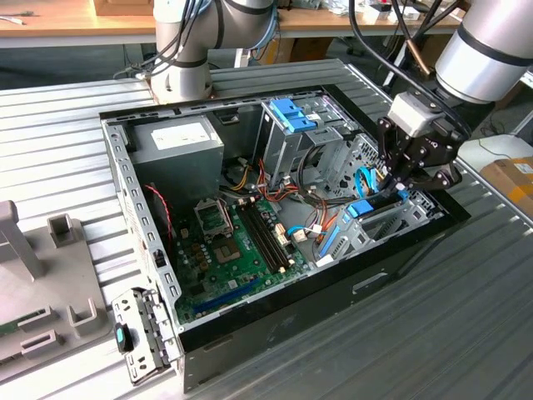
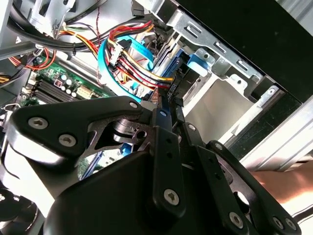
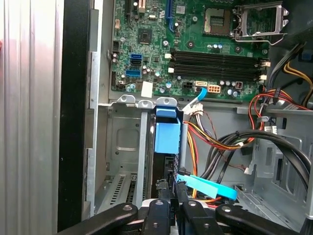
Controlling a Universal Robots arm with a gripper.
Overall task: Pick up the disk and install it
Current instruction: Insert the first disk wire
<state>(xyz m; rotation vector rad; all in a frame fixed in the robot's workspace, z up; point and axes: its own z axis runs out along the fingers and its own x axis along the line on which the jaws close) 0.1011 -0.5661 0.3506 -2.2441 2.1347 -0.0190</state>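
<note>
Gripper (image 1: 398, 185) lowered into the open computer case (image 1: 416, 242), at the drive bay corner; fingers (image 3: 164, 196) pressed close together on the upper edge of the disk (image 3: 164, 161), pinching it. Disk standing on edge in the metal drive bay (image 3: 124, 147), directly beneath the fingertips, its light-blue carrier rail (image 3: 167, 137) facing up in the first wrist view; same blue rail (image 1: 360, 208) visible just below the gripper in the exterior view. In the second wrist view, black linkage of the gripper (image 2: 164, 103) closed on the dark disk edge (image 2: 172, 88), with a blue tab (image 2: 198, 62) just past it. Light-blue flat cable (image 3: 208, 186) lying right beside the fingers, touching or nearly touching them; cannot tell which. Bundle of red, yellow and black wires (image 3: 220, 142) close by on the same side. Further off, beyond the bay wall, green motherboard (image 3: 195, 49) with black memory slots (image 3: 217, 63) and the processor socket (image 3: 257, 19). Further still in the exterior view, silver cage with blue latch (image 1: 293, 117), then grey power-supply box (image 1: 179, 142) at the far corner of the case. Well outside the case, grey fixture block (image 1: 50, 275) on the ribbed metal table (image 1: 67, 133).
</note>
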